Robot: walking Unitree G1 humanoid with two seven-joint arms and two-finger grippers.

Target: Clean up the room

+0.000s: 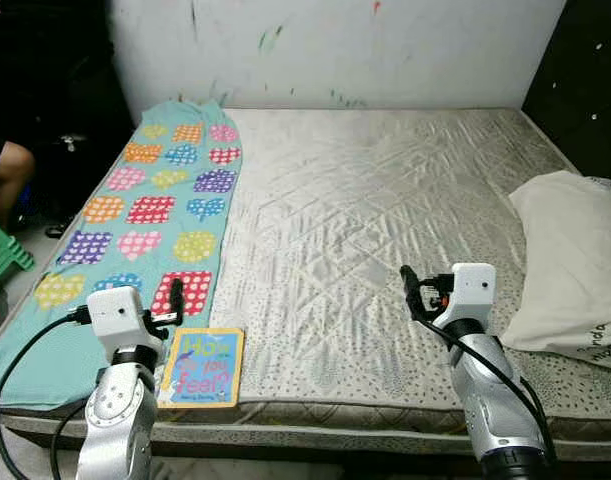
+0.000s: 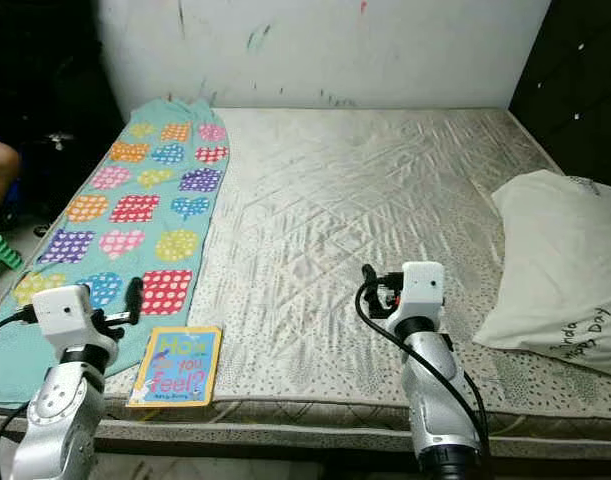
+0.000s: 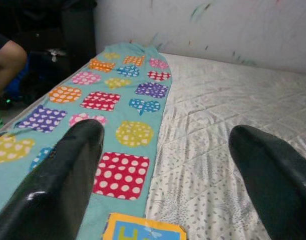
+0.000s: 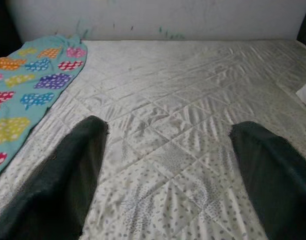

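Note:
A children's book (image 1: pixel 202 366) with a blue and yellow cover lies flat at the near left corner of the mattress (image 1: pixel 385 200). Its top edge touches a teal blanket (image 1: pixel 155 200) printed with dotted hearts and squares, spread along the mattress's left side. My left gripper (image 1: pixel 170 303) hovers open just left of the book, nothing between its fingers (image 3: pixel 67 170); the book's top edge (image 3: pixel 142 231) lies below them. Near the front edge, right of centre, my right gripper (image 1: pixel 413 290) stands open over bare mattress, fingers (image 4: pixel 72 170) wide apart. A white pillow (image 1: pixel 575 265) rests at the right edge.
A white wall (image 1: pixel 335 50) marked with paint closes the far side of the bed. On the left, beyond the blanket, a person's limb (image 1: pixel 5 170) shows beside a green plastic stool (image 1: pixel 0 255). Dark furniture stands at the far right.

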